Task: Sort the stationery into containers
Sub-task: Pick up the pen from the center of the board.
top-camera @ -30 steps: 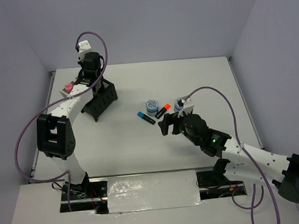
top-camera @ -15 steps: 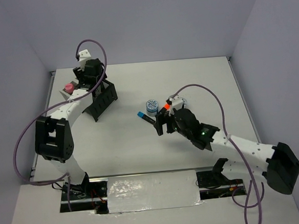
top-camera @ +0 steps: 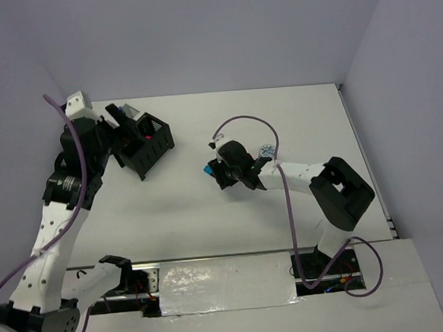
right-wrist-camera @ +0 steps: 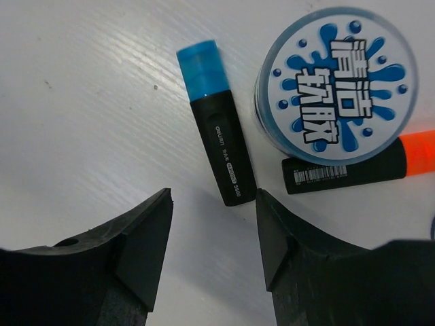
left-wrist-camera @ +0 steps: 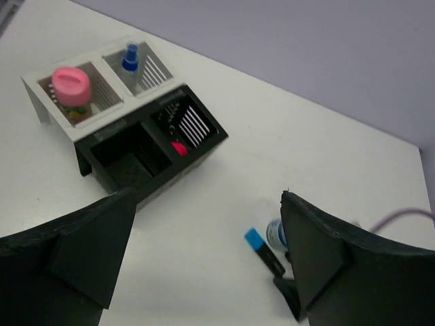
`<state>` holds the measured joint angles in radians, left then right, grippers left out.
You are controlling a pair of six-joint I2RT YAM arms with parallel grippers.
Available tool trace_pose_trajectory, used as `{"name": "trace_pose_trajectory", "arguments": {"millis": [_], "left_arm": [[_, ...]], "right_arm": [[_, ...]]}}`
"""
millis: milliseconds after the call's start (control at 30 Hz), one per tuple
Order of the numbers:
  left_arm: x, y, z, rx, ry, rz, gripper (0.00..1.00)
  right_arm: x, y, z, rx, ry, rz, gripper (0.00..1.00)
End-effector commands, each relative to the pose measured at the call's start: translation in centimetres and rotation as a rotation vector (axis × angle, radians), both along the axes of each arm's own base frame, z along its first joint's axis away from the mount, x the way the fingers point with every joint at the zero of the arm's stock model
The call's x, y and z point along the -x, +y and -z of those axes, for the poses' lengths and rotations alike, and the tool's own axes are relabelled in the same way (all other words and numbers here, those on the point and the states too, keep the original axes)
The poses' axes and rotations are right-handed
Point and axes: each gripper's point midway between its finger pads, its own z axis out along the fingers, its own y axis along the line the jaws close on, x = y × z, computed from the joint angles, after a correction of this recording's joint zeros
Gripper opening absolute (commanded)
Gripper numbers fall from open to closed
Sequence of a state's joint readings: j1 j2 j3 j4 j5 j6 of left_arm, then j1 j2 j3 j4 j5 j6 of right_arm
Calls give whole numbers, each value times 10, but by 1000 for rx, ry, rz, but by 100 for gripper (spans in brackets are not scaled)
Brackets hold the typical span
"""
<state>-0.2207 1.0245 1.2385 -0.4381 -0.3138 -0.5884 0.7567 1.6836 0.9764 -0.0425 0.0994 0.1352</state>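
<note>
The containers are a black mesh organiser (left-wrist-camera: 119,155) and two light-grey cups (left-wrist-camera: 45,96) joined to it at the back left. One cup holds a pink-capped item (left-wrist-camera: 71,81), the other a blue-capped bottle (left-wrist-camera: 130,58). A pink piece (left-wrist-camera: 179,147) lies in a black compartment. My left gripper (left-wrist-camera: 208,193) hangs open and empty above the table, beside the organiser (top-camera: 150,144). A blue-capped black marker (right-wrist-camera: 217,149) lies flat next to a blue-white tin (right-wrist-camera: 333,85) and an orange-capped marker (right-wrist-camera: 353,170). My right gripper (right-wrist-camera: 214,197) is open and low over the blue marker's black end, with nothing between its jaws.
A second blue-white tin (top-camera: 266,151) sits right of the right gripper (top-camera: 223,173). The right arm's purple cable (top-camera: 241,123) arcs above the table's middle. The walls close the table at the back and on both sides.
My left gripper opened and rose up and back from the organiser. The right arm swung left over the blue-capped marker, and its jaws narrowed.
</note>
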Motion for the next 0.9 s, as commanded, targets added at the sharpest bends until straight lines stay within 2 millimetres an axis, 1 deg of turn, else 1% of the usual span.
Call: {"name": "trace_pose_trajectory", "arguments": {"millis": [0, 33, 67, 100, 133, 167, 200, 233, 267, 300, 333, 367, 467, 533, 600, 633, 667, 700, 733, 767, 800, 833, 867], "left_arm": [[26, -23, 20, -35, 77, 198, 99], [29, -25, 14, -62, 61, 228, 99], [33, -32, 11, -65, 54, 283, 99], [36, -36, 9, -70, 49, 316, 99], [38, -38, 5, -90, 37, 341, 99], [41, -44, 4, -90, 34, 384, 99], [43, -44, 3, -95, 29, 387, 99], [45, -42, 5, -101, 32, 383, 99], [45, -41, 7, -108, 35, 379, 99], [47, -38, 6, -114, 29, 363, 99], [47, -37, 10, -113, 37, 361, 99], [48, -38, 12, -115, 38, 363, 99], [48, -38, 17, -111, 48, 369, 99], [48, -39, 20, -107, 55, 373, 99], [48, -40, 24, -101, 64, 374, 99], [49, -41, 24, -96, 64, 379, 99], [49, -41, 24, -91, 63, 378, 100], [50, -42, 26, -78, 62, 378, 99], [51, -44, 26, -70, 58, 382, 99], [52, -45, 26, -58, 54, 385, 99], [53, -47, 27, -33, 41, 386, 99], [54, -50, 27, -17, 33, 397, 99], [55, -57, 28, 8, 17, 430, 99]], "right_arm": [[-12, 13, -7, 1, -45, -42, 59], [-13, 12, -4, 8, -47, -40, 59], [-15, 13, -2, 15, -52, -46, 59], [-15, 11, 5, 31, -45, -45, 59], [-16, 12, 6, 35, -44, -47, 59], [-17, 13, 8, 38, -42, -51, 59], [-18, 13, 16, 52, -32, -51, 59], [-21, 17, 15, 45, -32, -51, 59], [-20, 19, 22, 52, -14, -57, 58], [-19, 20, 25, 51, -4, -56, 57], [-21, 21, 26, 49, 0, -51, 57], [-19, 21, 32, 61, 13, -51, 54], [-15, 22, 41, 76, 33, -48, 50], [-11, 22, 45, 78, 43, -51, 43], [-4, 26, 50, 75, 56, -66, 39], [-1, 29, 50, 69, 56, -70, 33], [2, 30, 53, 76, 60, -74, 28], [9, 35, 54, 82, 58, -87, 22], [14, 38, 54, 84, 56, -97, 13], [17, 42, 47, 67, 44, -98, 8], [29, 46, 46, 65, 45, -118, 7], [36, 49, 41, 50, 43, -128, 6], [35, 60, 13, -35, -10, -126, 6]]}}
